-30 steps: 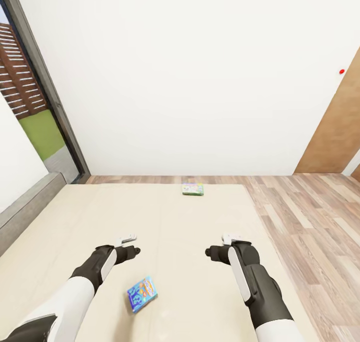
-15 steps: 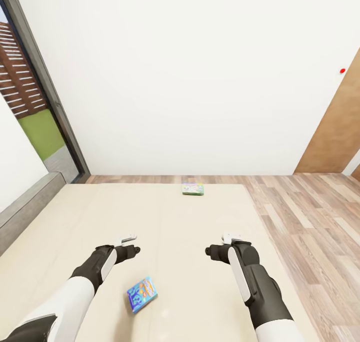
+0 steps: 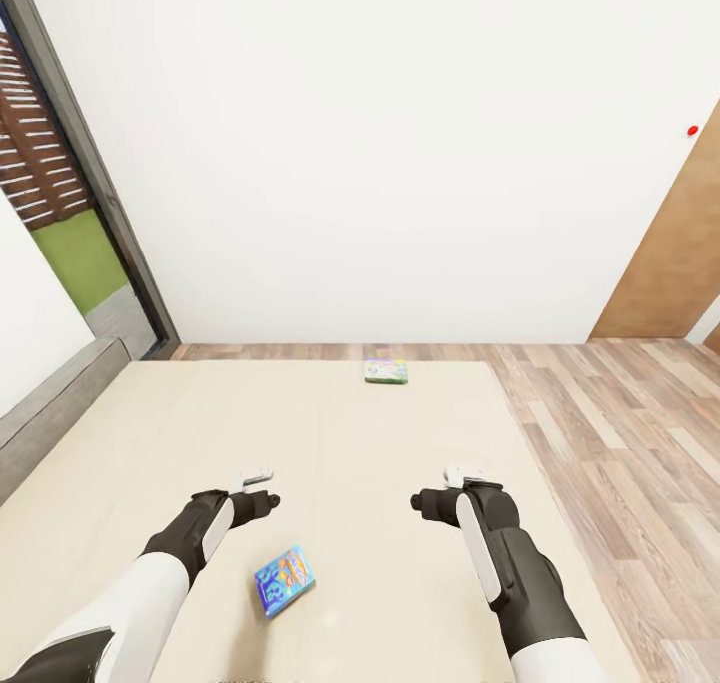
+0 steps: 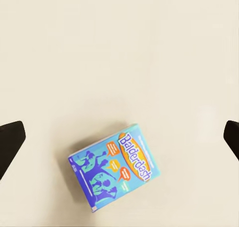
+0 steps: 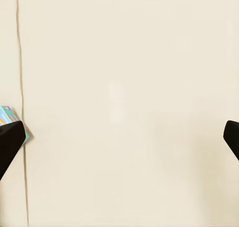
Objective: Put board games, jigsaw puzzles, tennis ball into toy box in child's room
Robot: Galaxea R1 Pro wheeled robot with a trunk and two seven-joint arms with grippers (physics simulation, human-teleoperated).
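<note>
Now | blue board game [image 4: 114, 167] reads "Balderdash", on bed [image 3: 400, 443] | both jaws spread, empty

Blue board game [image 3: 284, 580] lies flat, skewed, on the bed [image 3: 350, 443]; green-edged board game [image 3: 386, 371] near its far edge

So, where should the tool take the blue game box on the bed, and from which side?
The blue game box lies flat and skewed on the bed, so probably come from straight above with the left tool, turn to match the skew, and close across the two long edges, its narrower span.
</note>
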